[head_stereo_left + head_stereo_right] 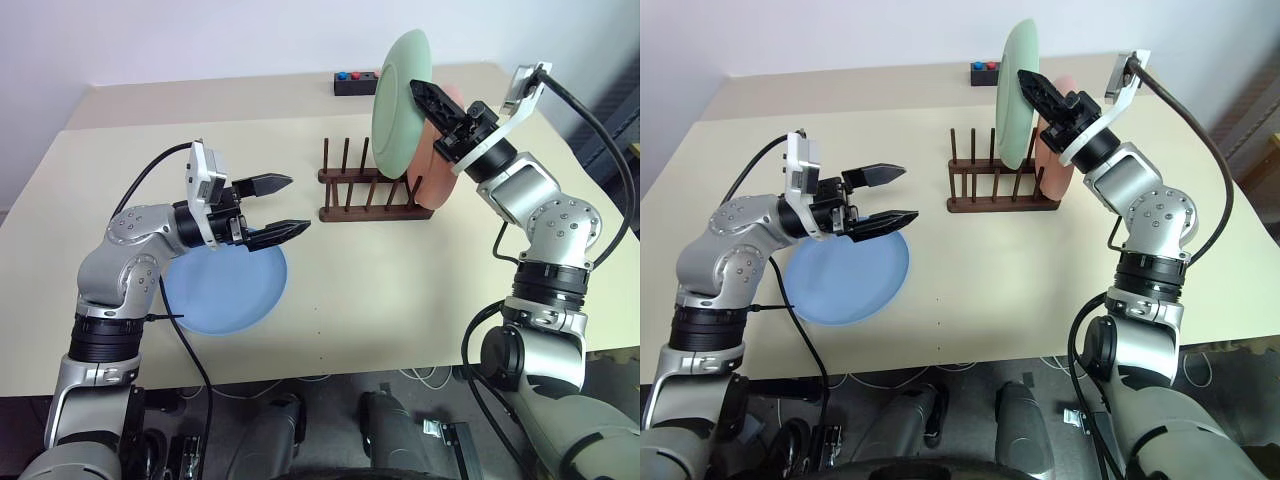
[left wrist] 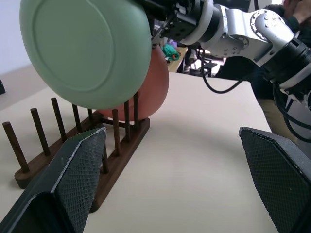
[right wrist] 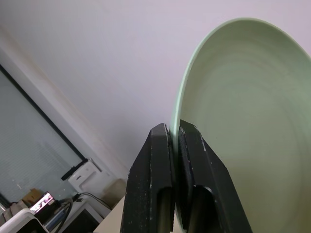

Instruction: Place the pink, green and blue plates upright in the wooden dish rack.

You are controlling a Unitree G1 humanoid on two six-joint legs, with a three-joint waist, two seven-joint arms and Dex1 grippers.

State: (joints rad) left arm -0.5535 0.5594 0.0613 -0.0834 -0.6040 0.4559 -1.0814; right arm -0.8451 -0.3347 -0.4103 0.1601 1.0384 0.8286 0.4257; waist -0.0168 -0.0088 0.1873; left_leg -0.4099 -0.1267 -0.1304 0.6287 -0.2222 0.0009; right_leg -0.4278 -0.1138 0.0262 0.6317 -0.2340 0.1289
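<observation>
- Button box (image 1: 355, 82), black with red and blue knobs, sits at upper centre, behind the wooden dish rack (image 1: 368, 193).
- Pink plate (image 1: 438, 170) stands upright at the rack's right end.
- Right gripper (image 1: 428, 100), upper right, pinches the green plate (image 1: 400, 105) by its rim, upright above the rack.
- Left gripper (image 1: 280, 207) points right, jaws spread wide and empty, above the flat blue plate (image 1: 225, 290) at lower left.
</observation>
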